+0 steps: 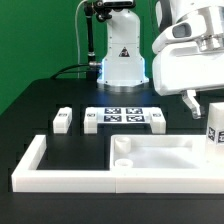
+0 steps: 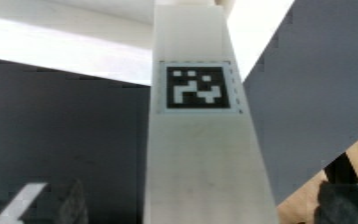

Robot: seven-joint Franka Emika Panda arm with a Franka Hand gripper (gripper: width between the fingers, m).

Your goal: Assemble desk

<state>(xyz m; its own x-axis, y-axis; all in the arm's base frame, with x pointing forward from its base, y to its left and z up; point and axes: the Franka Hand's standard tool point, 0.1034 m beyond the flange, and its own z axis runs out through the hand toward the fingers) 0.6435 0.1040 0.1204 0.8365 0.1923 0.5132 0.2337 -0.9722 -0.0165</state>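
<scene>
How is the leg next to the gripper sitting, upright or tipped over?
Upright. The leg stands on end at the tabletop's corner, with its tag face vertical. Whether it is fully fastened there cannot be told.

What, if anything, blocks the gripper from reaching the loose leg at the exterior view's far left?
Probably nothing: the loose leg lies uncovered; the gripper must first clear the upright leg between its jaws.

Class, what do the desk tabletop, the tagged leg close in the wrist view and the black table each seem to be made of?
Tabletop: looks like white plastic, matte, with a moulded round socket and raised rim.
Leg: probably the same white plastic, smooth, bearing a printed black-and-white tag.
Table: black and matte, no glare; material cannot be told.
</scene>
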